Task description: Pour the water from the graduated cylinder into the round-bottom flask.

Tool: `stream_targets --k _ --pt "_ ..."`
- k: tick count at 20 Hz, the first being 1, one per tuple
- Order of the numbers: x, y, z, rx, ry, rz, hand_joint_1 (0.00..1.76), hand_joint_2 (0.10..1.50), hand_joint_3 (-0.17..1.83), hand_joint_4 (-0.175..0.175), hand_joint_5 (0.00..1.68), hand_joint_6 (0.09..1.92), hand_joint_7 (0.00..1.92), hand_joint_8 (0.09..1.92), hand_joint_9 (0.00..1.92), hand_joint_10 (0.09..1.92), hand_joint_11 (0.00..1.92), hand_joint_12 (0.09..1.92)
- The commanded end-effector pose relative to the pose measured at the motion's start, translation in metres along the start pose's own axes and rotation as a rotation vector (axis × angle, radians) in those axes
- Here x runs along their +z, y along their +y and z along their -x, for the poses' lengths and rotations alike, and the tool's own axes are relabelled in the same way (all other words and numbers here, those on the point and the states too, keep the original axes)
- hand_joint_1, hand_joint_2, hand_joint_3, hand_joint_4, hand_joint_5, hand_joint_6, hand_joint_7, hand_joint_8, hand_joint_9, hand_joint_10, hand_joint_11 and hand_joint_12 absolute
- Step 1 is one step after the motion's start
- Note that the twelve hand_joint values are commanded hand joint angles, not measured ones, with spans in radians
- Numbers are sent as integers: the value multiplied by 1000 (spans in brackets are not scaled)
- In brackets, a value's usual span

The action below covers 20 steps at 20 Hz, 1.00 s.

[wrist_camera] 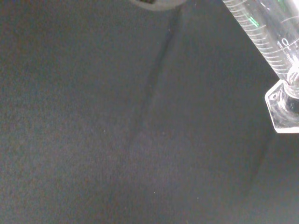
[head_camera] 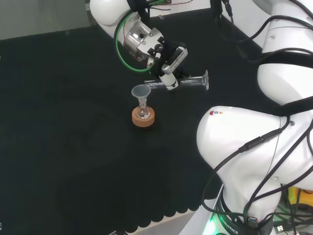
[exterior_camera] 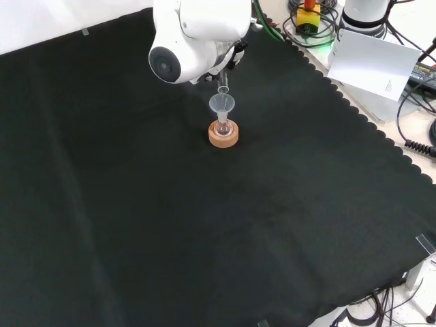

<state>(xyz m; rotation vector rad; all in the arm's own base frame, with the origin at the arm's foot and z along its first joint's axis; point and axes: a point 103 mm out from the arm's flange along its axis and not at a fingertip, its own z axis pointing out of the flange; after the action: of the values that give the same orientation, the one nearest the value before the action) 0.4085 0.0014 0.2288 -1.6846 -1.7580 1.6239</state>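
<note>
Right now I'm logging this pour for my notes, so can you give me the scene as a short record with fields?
hand: black and white hand, fingers curled round the cylinder
held: clear glass graduated cylinder, tipped about level, mouth at the funnel
funnel: clear funnel in the flask's neck
flask: small round-bottom glass flask, upright
stand: cork ring under the flask
surface: black cloth
water: cannot tell
</note>
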Motion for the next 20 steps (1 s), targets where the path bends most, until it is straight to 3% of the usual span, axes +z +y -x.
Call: stream_targets --k 1,12,20 --pt "-4 -1 -4 17 -24 -16 1240 1083 -8 24 1057 966 1083 801 1407 87 1219 729" --pt "-2 1 1 22 -25 -55 1238 1087 -4 24 1048 982 1070 823 1409 87 1220 724" --pt "-3 -5 -1 14 -10 42 1238 1087 -4 24 1048 982 1069 824 1409 87 1220 724"
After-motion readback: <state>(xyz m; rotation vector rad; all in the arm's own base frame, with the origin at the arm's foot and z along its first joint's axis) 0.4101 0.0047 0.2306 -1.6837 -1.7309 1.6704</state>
